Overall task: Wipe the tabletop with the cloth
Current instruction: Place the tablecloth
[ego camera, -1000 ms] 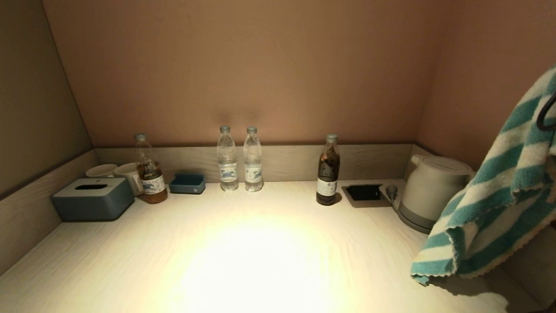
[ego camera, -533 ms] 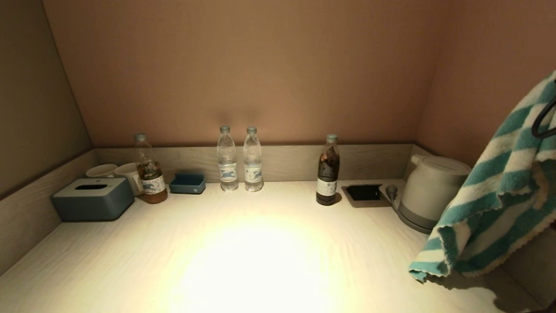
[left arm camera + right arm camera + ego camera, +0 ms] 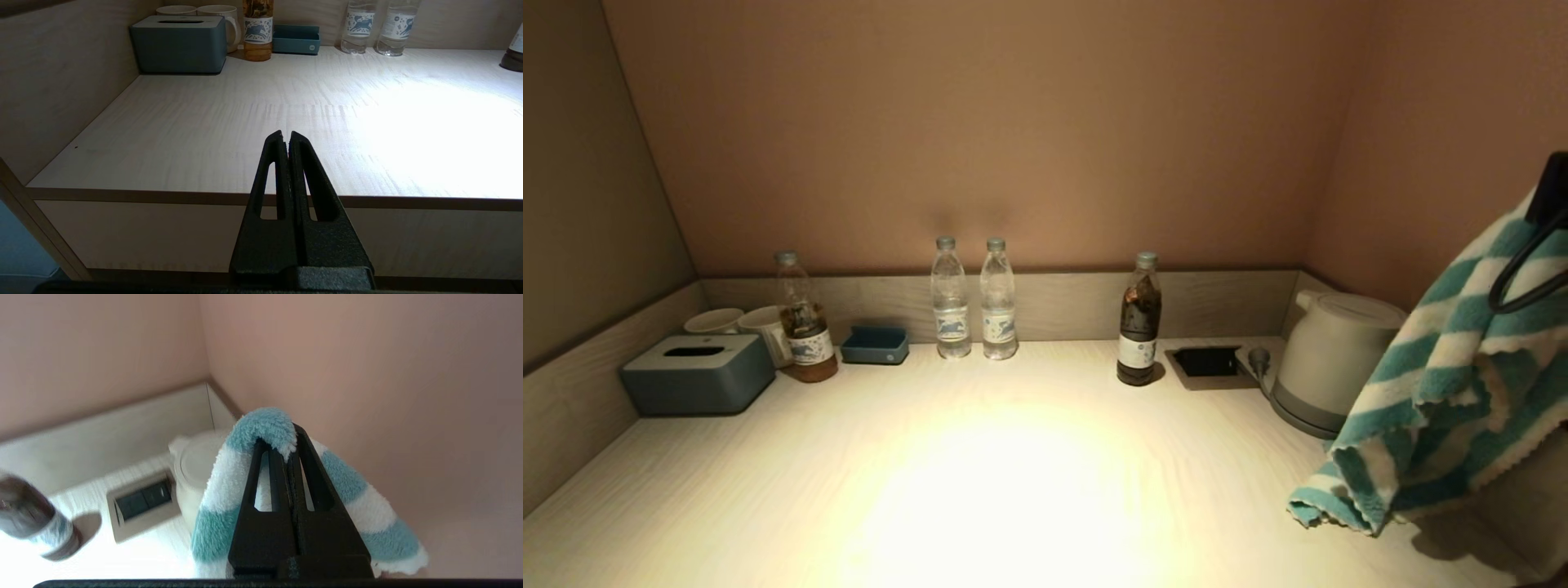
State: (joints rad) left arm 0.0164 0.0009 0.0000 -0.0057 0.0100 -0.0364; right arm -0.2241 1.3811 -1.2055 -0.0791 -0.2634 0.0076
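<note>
A teal and white striped cloth (image 3: 1445,408) hangs at the right edge of the head view, in front of the kettle. Its lower corner touches the pale wooden tabletop (image 3: 1013,474). My right gripper (image 3: 288,437) is shut on the cloth (image 3: 265,428), which drapes over both fingers. In the head view only a dark part of the right arm (image 3: 1553,192) shows above the cloth. My left gripper (image 3: 285,136) is shut and empty, held in front of the tabletop's front edge (image 3: 163,196), left of the lit patch.
Along the back stand a grey tissue box (image 3: 698,371), two white mugs (image 3: 743,325), a tea bottle (image 3: 805,322), a blue tray (image 3: 876,345), two water bottles (image 3: 972,298), a dark bottle (image 3: 1139,320), a socket panel (image 3: 1209,363) and a white kettle (image 3: 1331,359). Walls close in on both sides.
The cloth has moved lower and slightly left at the right edge of the head view and has bunched up. The dark arm part now shows above it. The left gripper's motion cannot be told.
</note>
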